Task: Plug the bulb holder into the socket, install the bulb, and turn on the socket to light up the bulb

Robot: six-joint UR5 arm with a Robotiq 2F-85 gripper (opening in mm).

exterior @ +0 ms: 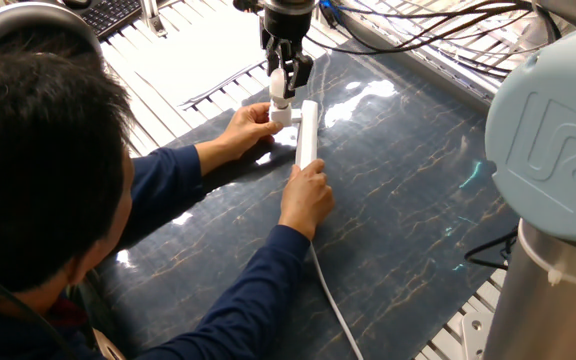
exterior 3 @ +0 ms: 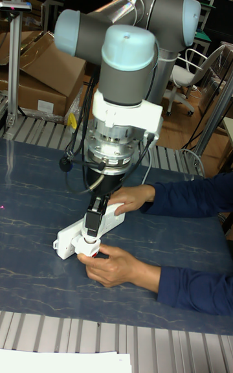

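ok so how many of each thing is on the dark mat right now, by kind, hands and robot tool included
power strip (socket): 1
bulb holder: 1
bulb: 1
human hands: 2, one at the holder, one on the strip
robot tool: 1
total: 6

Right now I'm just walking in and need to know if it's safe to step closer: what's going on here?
A person steadies the socket with one hand and the bulb holder with the other. The bulb stands in the holder. The gripper has its fingers around the bulb.
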